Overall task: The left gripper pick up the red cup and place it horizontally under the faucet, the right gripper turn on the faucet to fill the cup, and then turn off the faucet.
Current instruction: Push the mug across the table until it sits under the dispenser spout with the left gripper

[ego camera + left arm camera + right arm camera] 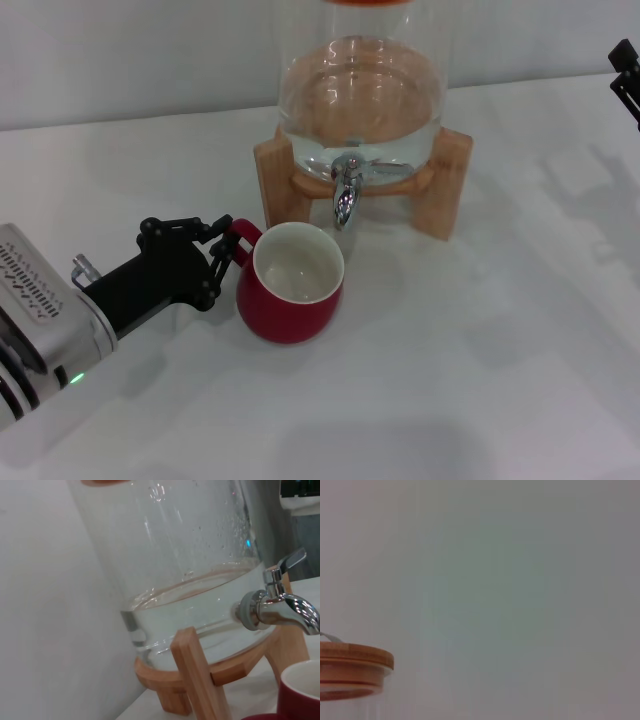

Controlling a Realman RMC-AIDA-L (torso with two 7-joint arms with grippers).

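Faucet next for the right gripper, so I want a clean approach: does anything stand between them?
Nothing visible does. The right gripper hangs at the far right edge, and only bare white table lies between it and the faucet.

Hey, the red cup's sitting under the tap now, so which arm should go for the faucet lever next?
Probably the right. The left gripper is at the red cup's handle, beside the faucet. The right gripper hangs apart at the table's far right edge, touching nothing.
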